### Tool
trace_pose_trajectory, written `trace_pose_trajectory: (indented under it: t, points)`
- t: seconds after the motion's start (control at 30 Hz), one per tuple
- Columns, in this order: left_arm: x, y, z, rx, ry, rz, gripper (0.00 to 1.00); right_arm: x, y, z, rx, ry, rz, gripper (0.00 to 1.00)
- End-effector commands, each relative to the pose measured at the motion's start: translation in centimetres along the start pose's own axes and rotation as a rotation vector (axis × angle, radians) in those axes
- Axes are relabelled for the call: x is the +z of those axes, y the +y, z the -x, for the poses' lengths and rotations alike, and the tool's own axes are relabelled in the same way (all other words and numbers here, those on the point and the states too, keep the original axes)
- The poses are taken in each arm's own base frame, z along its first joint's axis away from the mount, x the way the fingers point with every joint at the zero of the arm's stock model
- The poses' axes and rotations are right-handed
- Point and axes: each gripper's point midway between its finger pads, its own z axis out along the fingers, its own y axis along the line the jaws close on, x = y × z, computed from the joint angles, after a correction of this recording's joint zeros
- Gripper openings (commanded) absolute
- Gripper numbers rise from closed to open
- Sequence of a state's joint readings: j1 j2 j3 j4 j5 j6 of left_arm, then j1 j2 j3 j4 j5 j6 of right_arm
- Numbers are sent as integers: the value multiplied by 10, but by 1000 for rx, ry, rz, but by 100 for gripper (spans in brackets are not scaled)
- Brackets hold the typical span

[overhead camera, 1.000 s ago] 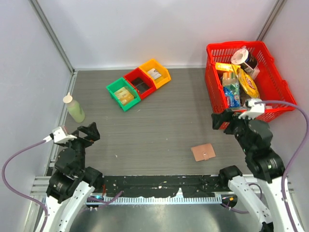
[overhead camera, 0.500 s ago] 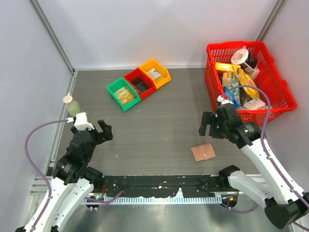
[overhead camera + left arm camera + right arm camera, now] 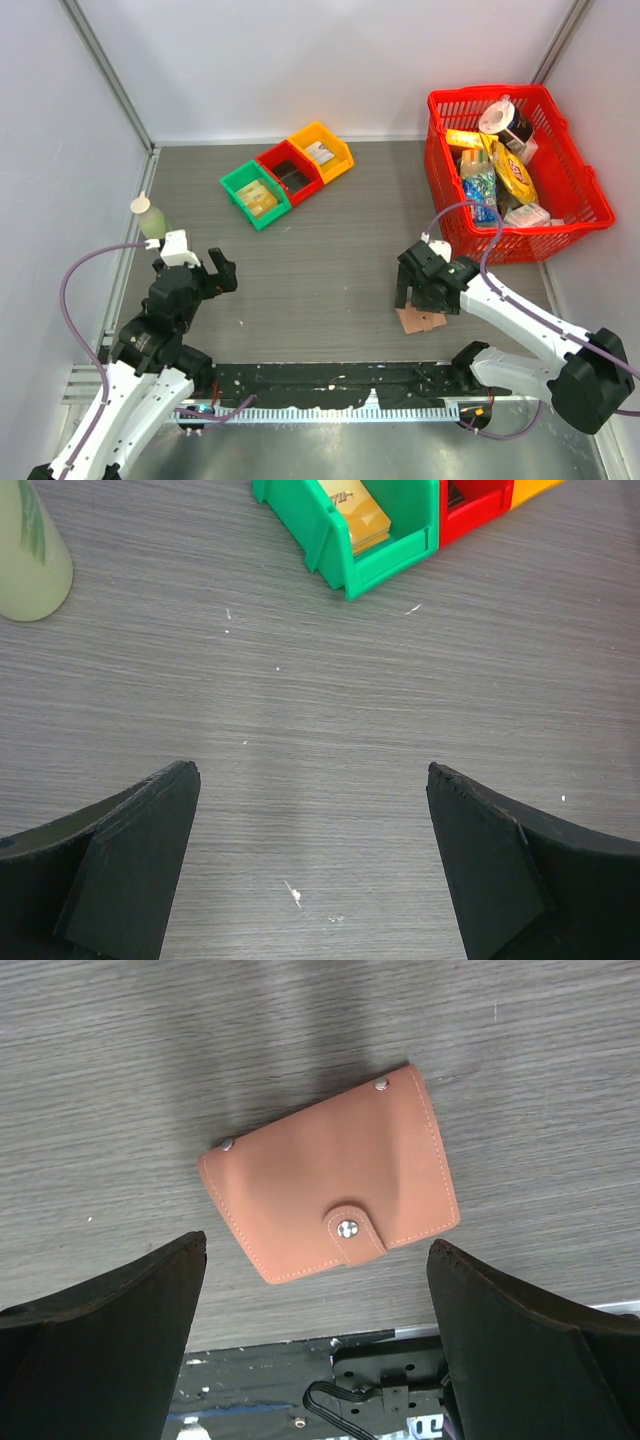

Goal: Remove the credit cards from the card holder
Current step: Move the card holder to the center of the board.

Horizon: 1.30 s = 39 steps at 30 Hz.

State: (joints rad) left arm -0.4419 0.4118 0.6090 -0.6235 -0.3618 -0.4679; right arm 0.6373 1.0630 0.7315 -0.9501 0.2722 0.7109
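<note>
The card holder [image 3: 330,1185] is a tan leather wallet lying closed and flat on the grey table, its snap tab fastened. In the top view the card holder [image 3: 424,322] lies near the front edge, partly under my right gripper [image 3: 414,292]. My right gripper [image 3: 315,1248] hovers open just above it, its fingers touching nothing. The credit cards are hidden inside the closed holder. My left gripper [image 3: 222,272] is open over bare table at the left; in its wrist view the left gripper [image 3: 312,770] holds nothing.
Green [image 3: 255,195], red [image 3: 290,172] and yellow [image 3: 322,150] bins stand at the back centre. A red basket [image 3: 585,205] full of groceries stands at the back right. A pale green bottle [image 3: 155,225] stands by the left wall. The black base rail [image 3: 400,1380] runs just in front of the holder.
My right arm has swung down and to the left from beside the basket to hover over the card holder. My left arm has moved down and to the right. Both grippers stayed open.
</note>
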Motion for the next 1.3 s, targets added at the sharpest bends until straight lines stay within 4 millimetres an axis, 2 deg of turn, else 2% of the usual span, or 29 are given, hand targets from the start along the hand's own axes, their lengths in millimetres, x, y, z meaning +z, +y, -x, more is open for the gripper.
trace_pose_trajectory:
  t: [0.0,0.23,0.33,0.5,0.73,0.8,0.9,0.97,1.03,1.1,1.17,1.27]
  points:
    - [-7,-2,19,-25,-53,-11,100,14,6,6,80,-59,-22,96]
    - [-7,-2,20,-23,-63,-11,100,38,10,-18,73,-10,-20,96]
    - [-7,-1,20,-19,-61,-8,100,48,22,-27,26,2,-4,95]
    - [-7,-1,20,-25,-61,-8,100,56,70,-18,-101,-35,76,90]
    - [-12,-10,20,-8,-62,-72,100,59,163,2,-501,-64,160,90]
    - [-14,-10,21,-7,-71,-82,100,58,188,1,-617,-45,227,90]
    - [-18,-19,23,10,-86,-144,100,47,216,10,-653,-54,288,92]
    - [-18,-20,25,5,-102,-153,100,21,238,31,-633,-122,356,94]
    - [-15,-19,24,-11,-95,-136,100,3,243,49,-591,-185,367,96]
    - [-7,-21,16,-7,-39,-122,100,-7,237,64,-537,-246,330,98]
    - [2,-20,2,-1,57,-86,100,-8,222,75,-474,-278,268,99]
    - [17,-25,-16,16,198,-58,100,8,196,77,-366,-227,222,99]
